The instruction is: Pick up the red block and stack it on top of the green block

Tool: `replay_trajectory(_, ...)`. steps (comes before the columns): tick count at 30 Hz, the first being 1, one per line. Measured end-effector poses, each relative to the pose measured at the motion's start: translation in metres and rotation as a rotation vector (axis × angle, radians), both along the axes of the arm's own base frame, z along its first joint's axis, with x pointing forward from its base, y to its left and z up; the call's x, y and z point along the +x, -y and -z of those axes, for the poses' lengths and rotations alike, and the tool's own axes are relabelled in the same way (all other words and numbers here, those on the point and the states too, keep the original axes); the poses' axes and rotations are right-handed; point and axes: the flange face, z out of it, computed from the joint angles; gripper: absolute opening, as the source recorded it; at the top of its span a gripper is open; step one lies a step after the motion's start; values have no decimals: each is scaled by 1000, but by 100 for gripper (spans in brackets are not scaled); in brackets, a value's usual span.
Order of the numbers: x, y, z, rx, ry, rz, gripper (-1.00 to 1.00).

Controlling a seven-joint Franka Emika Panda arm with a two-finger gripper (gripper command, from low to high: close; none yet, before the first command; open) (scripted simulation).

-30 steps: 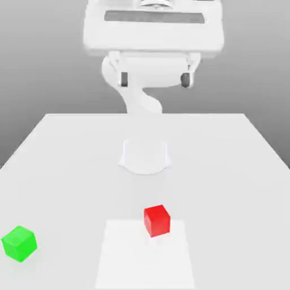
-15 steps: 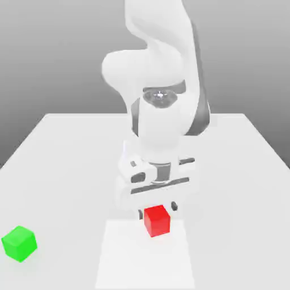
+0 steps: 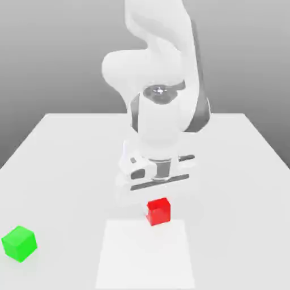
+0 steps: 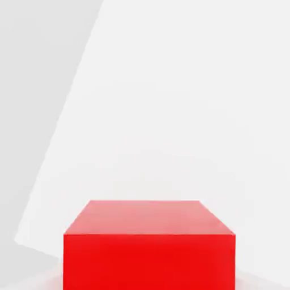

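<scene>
sitting under the white arm's gripper (image 3: 158, 199), whose state i cannot tell, the glossy red cube (image 3: 158, 211) shows flat, sharp-edged faces.

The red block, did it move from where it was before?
Yes. The red block has shifted up in the exterior view, away from the lighter square patch on the table and slightly to that view's right. The green block stayed put.

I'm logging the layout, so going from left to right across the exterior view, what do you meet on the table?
Green block near the exterior view's left edge → red block around the middle, directly under the arm's hand, with the lighter square patch on the table below it in the picture.
</scene>
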Motion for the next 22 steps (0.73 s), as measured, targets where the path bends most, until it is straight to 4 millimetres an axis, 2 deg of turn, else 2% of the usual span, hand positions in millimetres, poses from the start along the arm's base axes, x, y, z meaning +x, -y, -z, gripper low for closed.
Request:
replay_trajectory(2,18,27,-8,4,-2,129,-100)
replay_trajectory(7,56,143,-21,11,-5,578,-100)
replay_trajectory(10,63,218,-30,10,-4,834,-100)
replay_trajectory(13,60,290,-39,4,-1,1072,-100)
replay_trajectory(15,59,310,-27,2,0,1136,-100)
replay_trajectory(18,58,316,10,0,1,1154,-100)
replay_trajectory(19,57,316,19,0,0,1156,100)
replay_trajectory(22,57,316,19,0,0,1156,100)
